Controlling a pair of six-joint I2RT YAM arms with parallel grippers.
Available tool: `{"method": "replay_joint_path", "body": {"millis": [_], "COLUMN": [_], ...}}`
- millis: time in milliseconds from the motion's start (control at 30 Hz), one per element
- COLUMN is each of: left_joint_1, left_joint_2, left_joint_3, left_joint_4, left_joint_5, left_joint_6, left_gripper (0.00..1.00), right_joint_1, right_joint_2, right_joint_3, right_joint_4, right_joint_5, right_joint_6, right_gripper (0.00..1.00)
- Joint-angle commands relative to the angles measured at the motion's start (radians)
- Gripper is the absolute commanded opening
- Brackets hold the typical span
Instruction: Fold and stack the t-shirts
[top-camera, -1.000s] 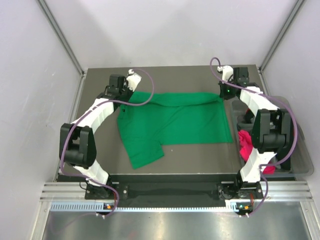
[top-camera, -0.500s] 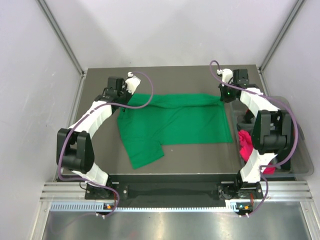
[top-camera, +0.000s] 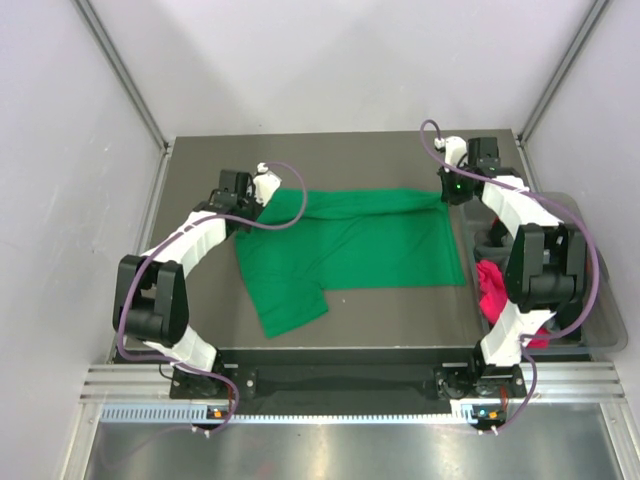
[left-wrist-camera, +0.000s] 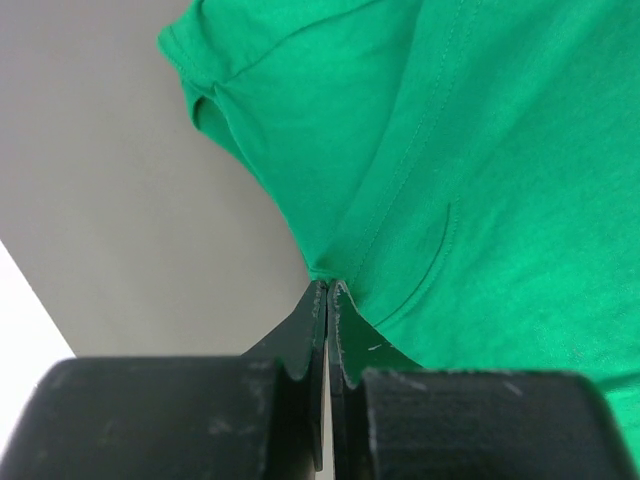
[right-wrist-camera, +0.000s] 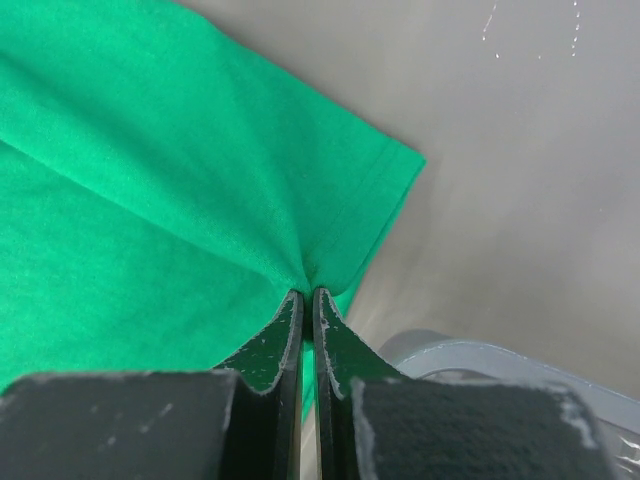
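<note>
T-shirt (top-camera: 360, 245) — far corners pinched by left gripper (left-wrist-camera: 328, 286), right gripper (right-wrist-camera: 307, 293)

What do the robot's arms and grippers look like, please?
Both are alike: the left arm and right arm have white links between bulky black joints, and a purple cable loops along each. The left gripper and right gripper have flat, tapering black fingers, lightly scuffed.

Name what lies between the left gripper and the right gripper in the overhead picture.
The green t-shirt: its far edge runs from the left gripper to the right gripper, each shut on a corner. The top view shows the whole stretch.
</note>
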Motion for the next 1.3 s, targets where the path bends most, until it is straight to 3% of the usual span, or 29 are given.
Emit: {"method": "replay_joint_path", "body": {"millis": [0, 400, 567, 767, 933, 1067, 1167, 1200, 1267], "left_joint_1": [0.001, 0.004, 0.006, 0.007, 0.003, -0.002, -0.008, -0.007, -0.008], "left_joint_2": [-0.045, -0.055, -0.096, -0.079, 0.031, 0.125, 0.169, 0.175, 0.171], "left_joint_3": [-0.019, -0.073, -0.016, 0.093, 0.157, 0.237, 0.259, 0.260, 0.254], "left_joint_4": [0.051, 0.052, -0.030, -0.057, 0.011, -0.038, -0.057, -0.061, -0.055], "left_joint_5": [-0.033, -0.044, -0.016, 0.027, 0.117, 0.194, 0.199, 0.188, 0.180], "left_joint_6": [0.015, 0.006, -0.037, -0.109, -0.154, -0.230, -0.232, -0.232, -0.230], "left_gripper": [0.00, 0.01, 0.38, 0.39, 0.40, 0.39, 0.38, 0.38, 0.37], "right_joint_1": [-0.007, -0.007, -0.007, -0.006, -0.006, -0.006, -0.007, -0.007, -0.009], "right_joint_2": [-0.056, -0.054, -0.051, -0.039, -0.020, 0.006, 0.049, 0.087, 0.136], "right_joint_3": [0.000, -0.006, -0.005, -0.002, 0.000, 0.026, 0.073, 0.123, 0.202], "right_joint_4": [0.005, -0.001, -0.013, -0.011, -0.007, -0.007, -0.008, -0.007, -0.024], "right_joint_5": [-0.017, -0.026, -0.043, -0.060, -0.066, -0.048, -0.005, 0.006, 0.033], "right_joint_6": [0.002, 0.002, 0.004, 0.016, 0.022, 0.024, 0.019, 0.021, 0.019], "right_gripper": [0.00, 0.00, 0.00, 0.00, 0.00, 0.01, 0.08, 0.18, 0.23]}}
